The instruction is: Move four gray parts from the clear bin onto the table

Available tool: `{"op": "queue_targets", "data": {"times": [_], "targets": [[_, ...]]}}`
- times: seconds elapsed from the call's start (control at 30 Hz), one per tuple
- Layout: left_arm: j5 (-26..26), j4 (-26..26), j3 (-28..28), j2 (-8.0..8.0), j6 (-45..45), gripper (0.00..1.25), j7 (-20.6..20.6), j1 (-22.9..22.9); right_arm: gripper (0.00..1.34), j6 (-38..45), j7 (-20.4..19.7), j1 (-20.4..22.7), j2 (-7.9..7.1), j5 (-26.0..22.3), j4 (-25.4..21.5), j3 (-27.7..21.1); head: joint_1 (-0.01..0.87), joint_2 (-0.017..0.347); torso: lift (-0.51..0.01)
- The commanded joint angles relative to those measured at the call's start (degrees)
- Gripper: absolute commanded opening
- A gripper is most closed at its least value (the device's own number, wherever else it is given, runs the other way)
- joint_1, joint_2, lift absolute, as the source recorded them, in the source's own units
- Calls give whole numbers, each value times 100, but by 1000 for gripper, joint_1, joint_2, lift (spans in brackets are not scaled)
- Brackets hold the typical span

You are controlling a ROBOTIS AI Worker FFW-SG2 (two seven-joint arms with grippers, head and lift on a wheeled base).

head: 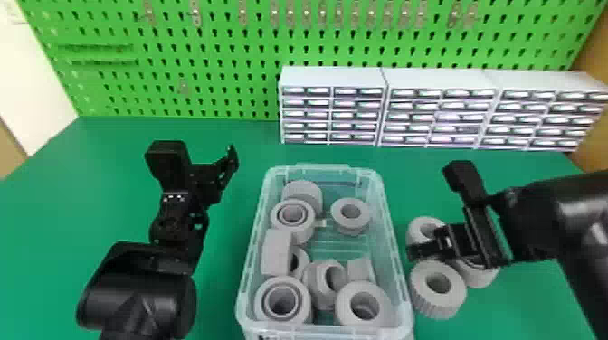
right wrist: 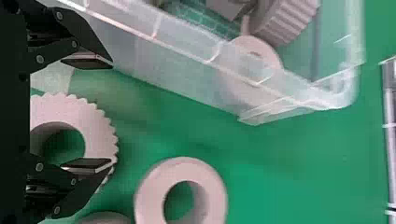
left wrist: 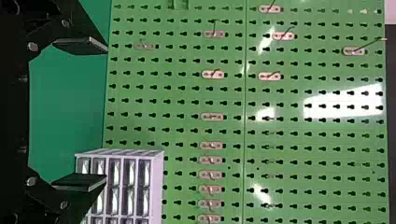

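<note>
By my count three gray parts lie on the table to the right of the clear bin (head: 248,271): one near its wall (head: 420,289), another farther right (head: 482,278), a third beyond them (head: 412,233). I judge one more is owed, with plenty of gray rings (head: 298,192) inside the bin to choose from. My right gripper (right wrist: 112,113) is spread, pinching nothing, above those on the table; the bin's side wall stands between it and the rest. My left gripper (left wrist: 106,113) waits, spread, left of the bin. Drawer cabinets (head: 332,77) and a pegboard (head: 217,59) stand behind it.
</note>
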Motion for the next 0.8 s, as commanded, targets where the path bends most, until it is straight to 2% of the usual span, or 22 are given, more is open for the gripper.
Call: {"op": "queue_targets", "data": {"times": [0.0,0.17,0.37,0.77], "targets": [[-8,0,-3,0,0,956,0,-16,827,8,0,-73,10,0,-270,-141,693,72,-52],[-8,0,-20,0,0,954,0,-25,827,8,0,-170,27,9,-464,-299,693,72,-52],[-8,0,-3,0,0,954,0,-25,827,8,0,-249,124,18,-587,-431,693,72,-52],[1,0,-3,0,0,953,0,-34,830,8,0,-688,221,-53,-710,-211,693,72,-52]]}}
